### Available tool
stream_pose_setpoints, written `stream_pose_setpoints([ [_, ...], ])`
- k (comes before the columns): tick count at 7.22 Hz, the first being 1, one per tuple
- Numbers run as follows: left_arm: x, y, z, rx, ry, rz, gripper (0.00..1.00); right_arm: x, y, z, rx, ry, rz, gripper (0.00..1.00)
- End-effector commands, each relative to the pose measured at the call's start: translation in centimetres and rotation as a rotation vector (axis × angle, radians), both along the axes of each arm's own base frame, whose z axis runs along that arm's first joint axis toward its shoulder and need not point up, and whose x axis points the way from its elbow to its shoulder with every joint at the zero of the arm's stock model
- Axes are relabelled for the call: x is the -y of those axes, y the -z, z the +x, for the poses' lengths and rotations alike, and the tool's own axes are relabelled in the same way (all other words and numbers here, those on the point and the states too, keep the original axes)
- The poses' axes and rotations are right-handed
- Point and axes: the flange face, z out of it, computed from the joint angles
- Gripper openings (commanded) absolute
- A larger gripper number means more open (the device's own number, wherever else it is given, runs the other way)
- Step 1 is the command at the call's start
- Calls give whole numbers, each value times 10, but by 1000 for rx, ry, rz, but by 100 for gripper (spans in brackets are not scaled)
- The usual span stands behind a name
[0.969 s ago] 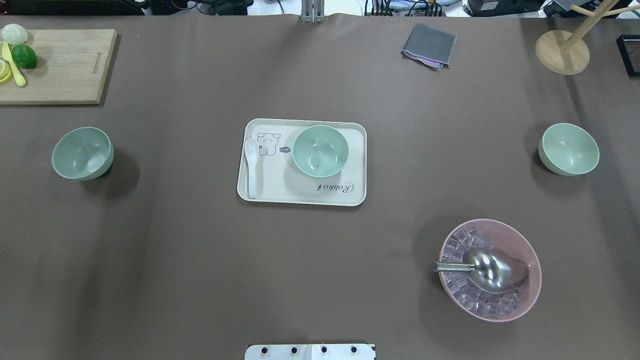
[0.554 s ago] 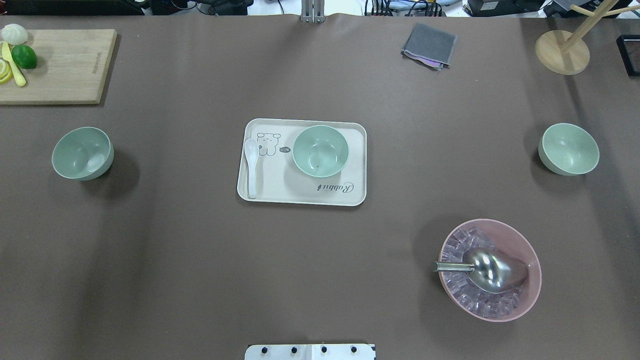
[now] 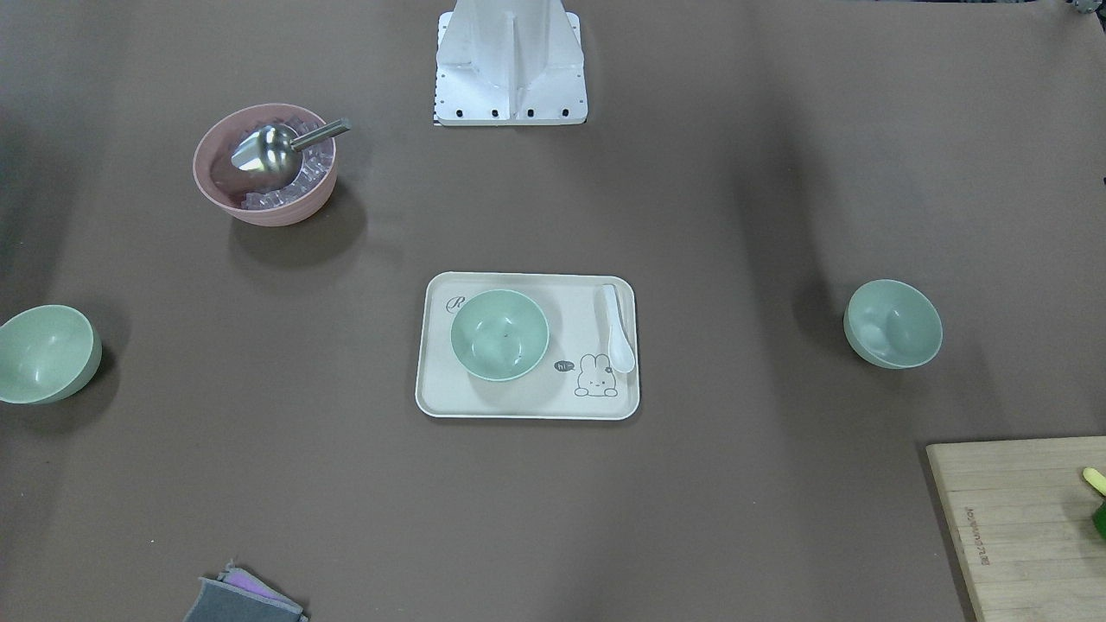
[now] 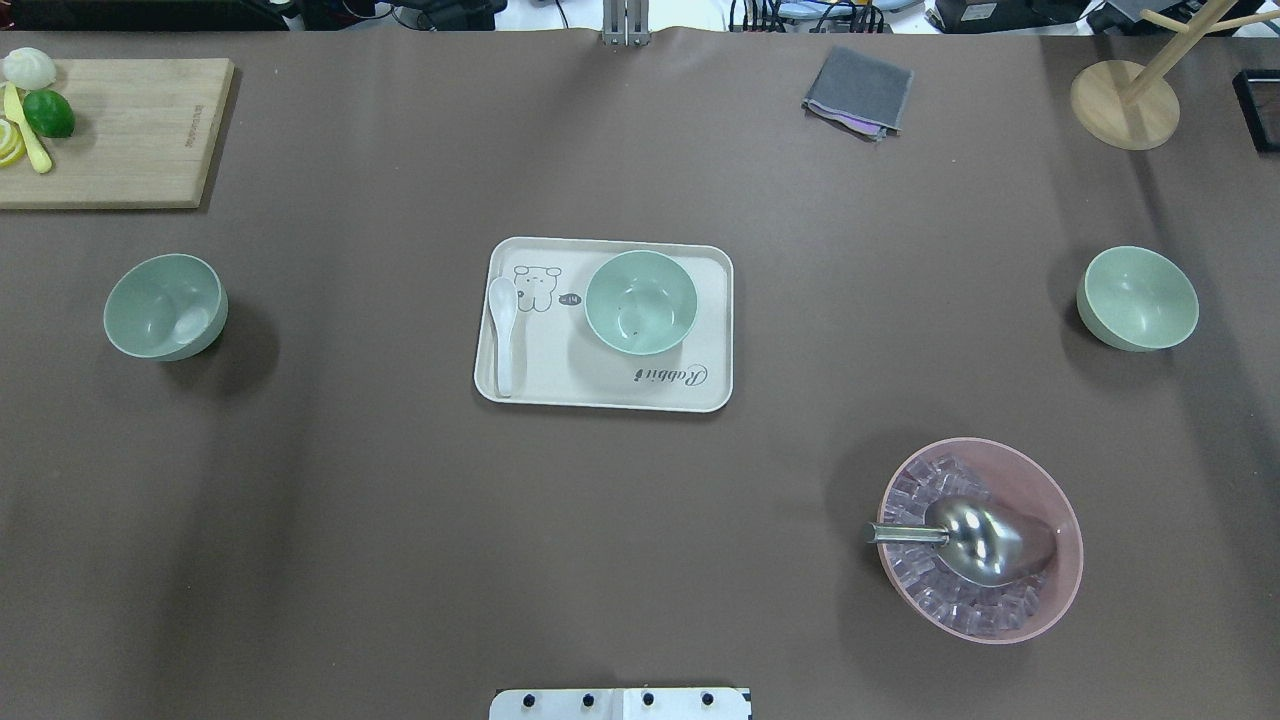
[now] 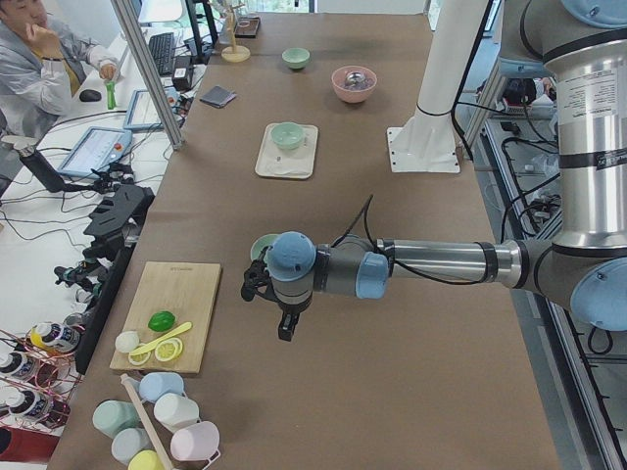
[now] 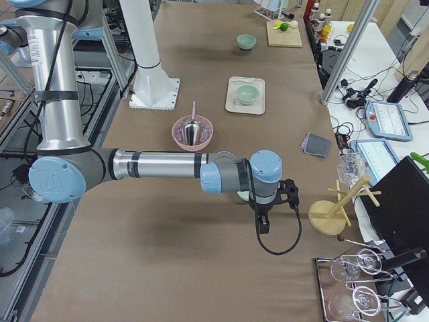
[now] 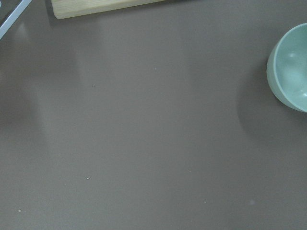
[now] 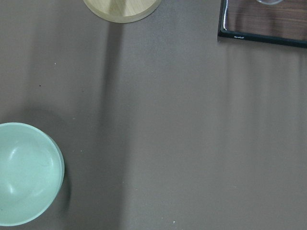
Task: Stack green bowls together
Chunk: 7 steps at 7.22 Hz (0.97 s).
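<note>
Three pale green bowls stand apart and upright. One bowl (image 4: 165, 306) is at the table's left, one (image 4: 640, 302) sits on the cream tray (image 4: 560, 385) in the middle, and one (image 4: 1137, 298) is at the right. The left gripper (image 5: 283, 325) hangs above the table beside the left bowl (image 7: 290, 72); whether it is open or shut cannot be told. The right gripper (image 6: 262, 223) hangs beside the right bowl (image 8: 26, 172), which its wrist mostly hides in the exterior right view; its state cannot be told. Neither gripper shows in the overhead or front view.
A pink bowl (image 4: 980, 538) with ice cubes and a metal scoop stands front right. A white spoon (image 4: 502, 335) lies on the tray. A cutting board (image 4: 130, 130) with fruit is far left, a grey cloth (image 4: 858, 90) and a wooden stand (image 4: 1124, 104) far right.
</note>
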Motion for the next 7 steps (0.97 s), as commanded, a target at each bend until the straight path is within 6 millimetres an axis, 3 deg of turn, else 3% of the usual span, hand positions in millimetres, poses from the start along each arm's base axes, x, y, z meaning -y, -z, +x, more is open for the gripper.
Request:
stream_pose_setpoints([
  [1, 7, 13, 0, 0, 2, 26, 98, -2, -1, -1, 13, 1, -1, 100],
  [5, 2, 0, -1, -2, 3, 49, 98, -5, -2, -5, 40, 10, -2, 100],
  [6, 3, 1, 0, -2, 2, 50, 98, -13, -10, -5, 41, 7, -19, 100],
  [7, 3, 6, 0, -2, 2, 61, 98, -10, -5, -6, 40, 12, -6, 100],
])
